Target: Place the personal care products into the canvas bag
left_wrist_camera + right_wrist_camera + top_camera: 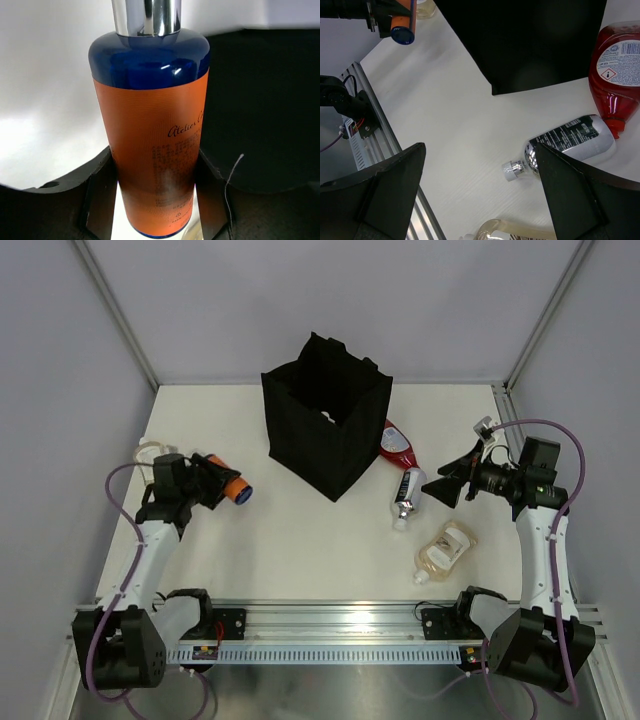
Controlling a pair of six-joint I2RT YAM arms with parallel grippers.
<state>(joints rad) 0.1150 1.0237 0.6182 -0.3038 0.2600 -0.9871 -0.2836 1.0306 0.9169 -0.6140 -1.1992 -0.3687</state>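
The black canvas bag (325,430) stands open at the back middle of the table. My left gripper (222,487) is shut on an orange-labelled bottle (238,491) with a blue body and silver cap, held above the table left of the bag. In the left wrist view this bottle (152,150) fills the gap between the fingers (100,195). My right gripper (450,482) is open and empty, right of the bag. A red squeeze bottle (395,445), a silver bottle (408,497) and an amber-liquid bottle (445,550) lie on the table right of the bag. The right wrist view shows the silver bottle (570,137) and the red bottle (617,75).
A clear pale bottle (150,452) lies at the far left behind my left arm. The metal rail (330,625) runs along the near edge. Grey walls close in the back and both sides. The bag's corner (530,45) shows dark in the right wrist view.
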